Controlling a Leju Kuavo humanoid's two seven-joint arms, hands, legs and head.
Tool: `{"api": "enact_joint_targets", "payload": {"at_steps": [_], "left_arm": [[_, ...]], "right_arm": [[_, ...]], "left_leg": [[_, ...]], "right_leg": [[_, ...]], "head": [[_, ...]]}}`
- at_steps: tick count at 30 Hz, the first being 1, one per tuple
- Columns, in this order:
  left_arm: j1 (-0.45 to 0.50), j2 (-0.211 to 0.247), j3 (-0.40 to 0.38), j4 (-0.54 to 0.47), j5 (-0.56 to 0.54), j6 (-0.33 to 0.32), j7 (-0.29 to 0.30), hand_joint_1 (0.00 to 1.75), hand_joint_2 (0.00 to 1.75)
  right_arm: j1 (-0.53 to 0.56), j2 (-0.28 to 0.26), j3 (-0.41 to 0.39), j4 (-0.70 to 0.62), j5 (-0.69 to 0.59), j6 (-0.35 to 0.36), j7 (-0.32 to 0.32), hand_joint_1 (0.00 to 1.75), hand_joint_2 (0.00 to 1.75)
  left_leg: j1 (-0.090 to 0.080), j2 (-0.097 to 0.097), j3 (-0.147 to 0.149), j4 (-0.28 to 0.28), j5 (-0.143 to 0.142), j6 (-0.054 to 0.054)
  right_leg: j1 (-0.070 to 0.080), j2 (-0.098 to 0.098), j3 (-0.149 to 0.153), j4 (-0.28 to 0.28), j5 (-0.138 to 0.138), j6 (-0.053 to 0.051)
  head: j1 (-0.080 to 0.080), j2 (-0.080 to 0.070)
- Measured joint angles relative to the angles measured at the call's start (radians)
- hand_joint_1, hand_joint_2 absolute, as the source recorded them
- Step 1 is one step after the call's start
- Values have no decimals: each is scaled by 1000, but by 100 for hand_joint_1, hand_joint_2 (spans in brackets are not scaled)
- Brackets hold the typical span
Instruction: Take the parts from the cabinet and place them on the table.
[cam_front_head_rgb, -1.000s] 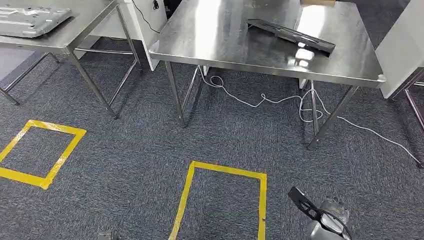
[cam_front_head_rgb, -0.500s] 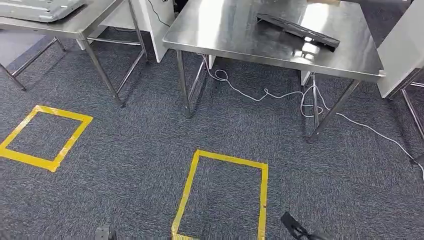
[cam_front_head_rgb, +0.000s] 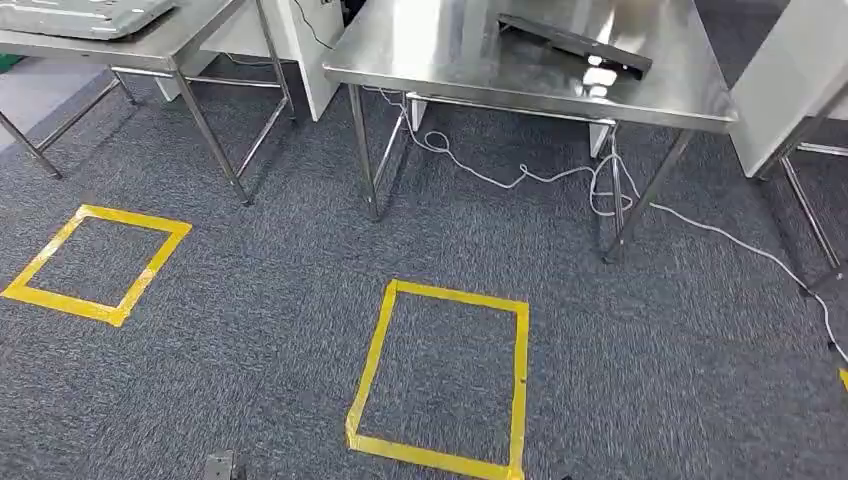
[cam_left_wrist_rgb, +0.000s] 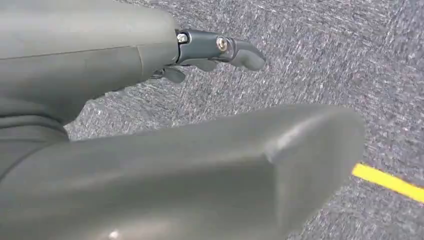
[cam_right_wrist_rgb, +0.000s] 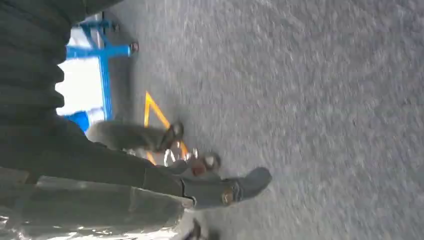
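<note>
Steel, polished and bright, tops the table (cam_front_head_rgb: 500, 70) at the far centre of the head view; a long black part (cam_front_head_rgb: 572, 44) lies on it toward the far right, one end tilted up off the surface; a white cable (cam_front_head_rgb: 560, 180) trails over the grey carpet (cam_front_head_rgb: 650, 350) beneath and runs off to the right. A second steel table (cam_front_head_rgb: 150, 45) stands far left, bearing a grey moulded panel (cam_front_head_rgb: 80, 14); white cabinet sides (cam_front_head_rgb: 775, 90) rise at the far right. Two yellow tape rectangles mark the floor: one near centre (cam_front_head_rgb: 385, 350), one at left (cam_front_head_rgb: 150, 270).

The left hand (cam_left_wrist_rgb: 150, 125) hangs over carpet, its thumb and dark fingers (cam_left_wrist_rgb: 230, 50) apart, holding nothing. The right hand (cam_right_wrist_rgb: 150, 175) also hangs above carpet; the picture is blurred, and whether its fingers grip anything I cannot tell; a blue frame (cam_right_wrist_rgb: 102, 55) shows beyond it.
</note>
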Motion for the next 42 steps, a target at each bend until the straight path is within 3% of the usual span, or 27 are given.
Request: {"api": "enact_joint_targets", "payload": {"at_steps": [1,2,3,4,5,6,7,8,10,11,12,13,15,16,17,18,20,21,22,23,24,25,27,30,42], "left_arm": [[0,0,-1,0,-1,0,0,0,0],[-1,0,-2,0,-1,3,0,0,0],[0,0,-3,0,-1,3,1,0,0],[0,0,-3,0,-2,5,1,0,0],[0,0,-3,0,-2,7,2,0,0],[-2,0,-5,0,-2,8,2,0,0],[-4,-2,-7,0,-3,8,2,0,0],[-4,-1,-7,0,-3,9,2,0,0],[-4,-1,-7,0,-3,11,2,0,0],[-4,-1,-7,0,-3,13,3,0,0],[-4,-2,-8,0,-5,14,3,0,0],[-5,-4,-10,0,-9,14,3,0,0],[-5,-3,-11,0,-11,15,5,0,0],[-5,-3,-11,0,-12,15,5,0,0],[-5,-3,-11,0,-12,15,5,0,0],[-4,-4,-11,0,-12,14,5,0,0],[-4,-4,-11,0,-12,14,6,0,0],[-5,-4,-12,0,-12,14,6,0,0],[-5,-6,-13,0,-12,14,6,0,0],[-5,-6,-16,0,-12,14,6,0,0],[-6,-7,-17,0,-13,14,6,0,0],[-5,-6,-18,0,-13,14,7,0,0],[-5,-7,-18,0,-13,14,8,0,0],[-5,-7,-19,0,-15,15,11,0,0],[-5,-5,-21,0,-24,18,20,0,0]], "right_arm": [[5,5,-9,0,-7,1,-2,0,175],[11,9,-21,1,-8,1,-2,0,175],[17,14,-26,2,-7,2,-2,0,175],[23,16,-31,2,-8,6,2,0,175],[27,20,-37,3,-12,11,4,0,175],[29,21,-45,3,-14,15,4,0,175],[30,22,-51,3,-14,19,4,0,175],[29,27,-54,4,-14,21,3,0,175],[29,33,-61,4,-18,28,-2,0,175],[31,37,-66,4,-21,28,-3,0,175],[34,39,-70,4,-15,28,-2,0,175],[36,40,-70,5,-7,28,3,0,175],[36,46,-70,6,2,28,7,0,175],[39,46,-71,6,3,28,8,0,175],[41,45,-71,6,4,28,8,0,175],[44,45,-71,6,4,28,8,0,175],[44,45,-72,6,4,28,9,0,175],[43,45,-72,6,4,28,9,0,175],[42,45,-72,6,5,28,9,0,175],[41,46,-72,6,8,28,10,0,175],[42,44,-72,6,11,29,14,0,175],[43,45,-72,6,17,33,21,0,175],[43,45,-72,6,29,40,34,0,175],[47,47,-72,6,34,43,40,0,175],[52,61,-71,6,59,53,55,0,175]], "left_leg": [[6,0,-16,77,-26,-7],[12,1,-17,124,-20,-12],[18,1,0,129,5,-16],[23,1,39,93,36,-20],[27,2,110,5,60,-25],[33,1,189,-101,65,-29],[29,-8,237,-168,30,-31],[23,-13,227,-166,37,-17],[14,-11,216,-168,34,-4],[10,-11,212,-173,40,8],[16,-8,214,-191,58,30],[8,-6,208,-194,66,42],[-1,-4,190,-194,78,57],[-6,-4,180,-193,85,61],[-12,-4,171,-193,91,63],[-18,-5,163,-193,98,63],[-27,-6,152,-192,109,63],[-30,-6,149,-192,114,61],[-30,-6,148,-190,117,59],[-40,-5,146,-186,117,55],[-37,-5,143,-183,116,51],[-35,-7,143,-180,98,52],[-30,-8,145,-180,110,40],[-27,-7,142,-182,124,43],[-23,-7,140,-182,128,45]], "right_leg": [[0,0,-13,1,10,2],[-1,0,-22,4,18,8],[-4,0,-29,6,25,12],[-8,0,-39,11,31,20],[-13,2,-48,16,35,27],[-15,3,-53,22,37,32],[-13,4,-62,25,41,38],[-10,4,-64,24,47,47],[-8,4,-69,20,57,63],[-6,4,-71,15,63,73],[-6,4,-82,30,57,78],[-7,5,-103,66,26,67],[-7,5,-173,220,-57,47],[-6,6,-209,301,-90,44],[-2,7,-228,353,-106,46],[3,7,-217,345,-101,52],[13,6,-122,198,-54,57],[15,6,-62,99,-30,54],[22,5,-13,23,-22,42],[28,8,-19,11,-9,30],[30,9,-19,11,-8,25],[29,8,-20,12,-15,19],[33,7,-19,12,-9,11],[34,8,-22,12,5,9],[37,7,-23,13,5,9]], "head": [[-2,0],[-1,0],[-1,0],[-1,0],[-1,0],[-2,0],[-4,0],[0,0],[-2,0],[1,0],[2,0],[3,0],[10,0],[9,0],[11,0],[11,0],[11,0],[11,0],[11,0],[8,0],[7,0],[7,0],[8,0],[8,0],[7,0]]}}
